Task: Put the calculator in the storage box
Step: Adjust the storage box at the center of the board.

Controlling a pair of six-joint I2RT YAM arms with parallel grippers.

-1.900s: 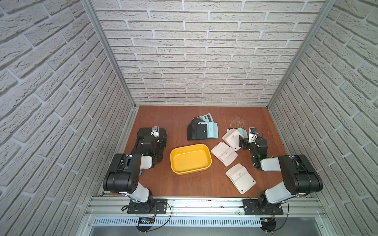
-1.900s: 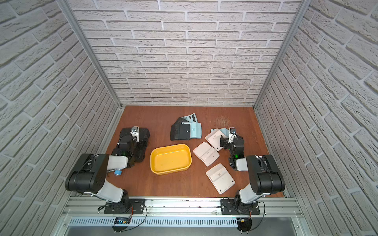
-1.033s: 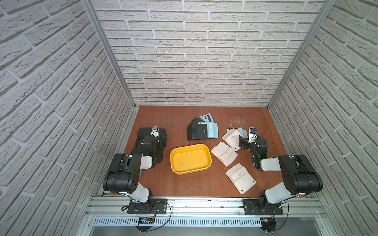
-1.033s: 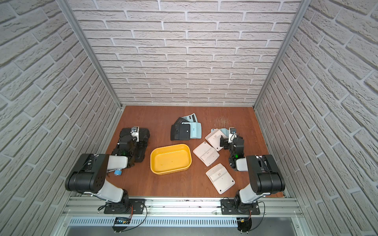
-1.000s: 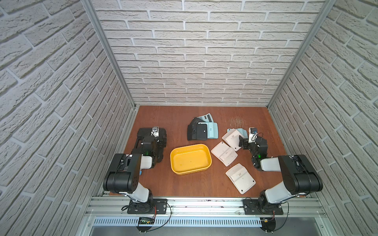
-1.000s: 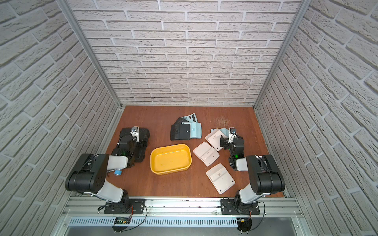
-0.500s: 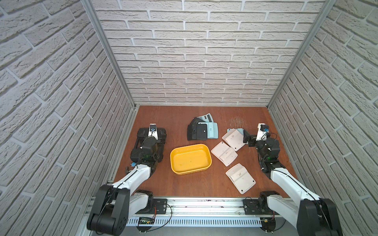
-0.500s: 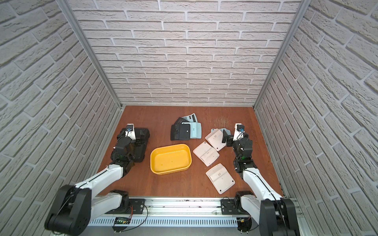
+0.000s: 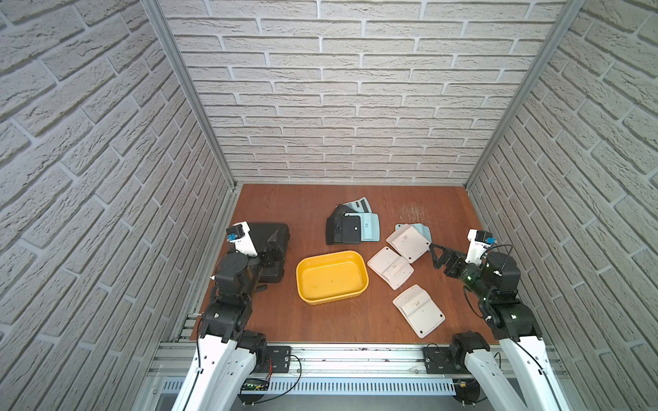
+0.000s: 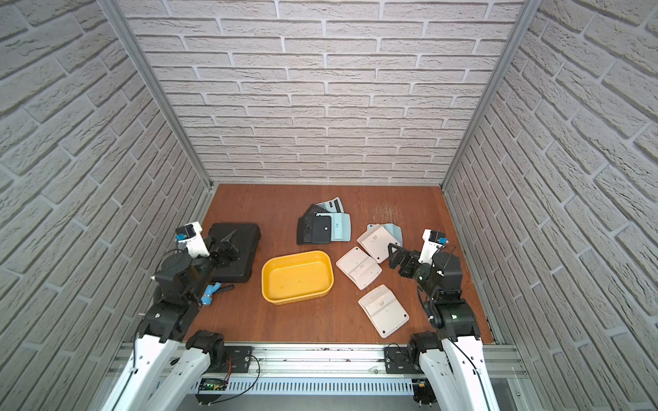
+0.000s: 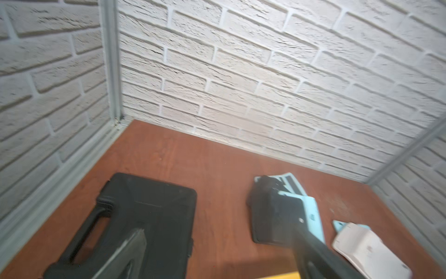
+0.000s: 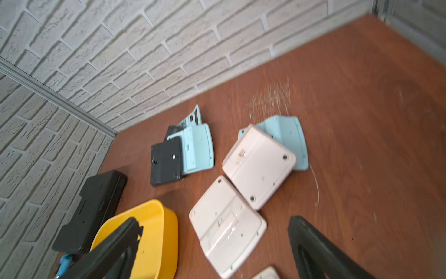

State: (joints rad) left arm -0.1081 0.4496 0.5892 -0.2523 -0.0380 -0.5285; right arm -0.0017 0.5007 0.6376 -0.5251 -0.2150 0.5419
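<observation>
The yellow storage box [image 9: 331, 275] [image 10: 297, 275] [image 12: 156, 232] sits empty at the table's middle. Several calculators lie right of and behind it. Three white ones lie face down [image 9: 390, 267] [image 9: 409, 242] [image 9: 419, 310]. Behind the box, a black one [image 9: 343, 229] overlaps a light blue one [image 9: 370, 226]. My left gripper [image 9: 274, 245] [image 11: 217, 229] hovers open over the black hard case, left of the box. My right gripper [image 9: 439, 254] [image 12: 214, 221] is open and empty. It hangs just right of the white calculators [image 12: 228, 224], pointing at them.
A black hard case [image 9: 265, 231] [image 11: 149, 212] lies at the left, under the left gripper. A blue-handled tool [image 10: 210, 288] lies by its near end. Brick walls close in three sides, and a metal rail [image 9: 356, 350] runs along the front.
Both arms have unfolded from their low rest pose and risen. The grippers now hang higher above the table, still open. Nothing on the table has moved.
</observation>
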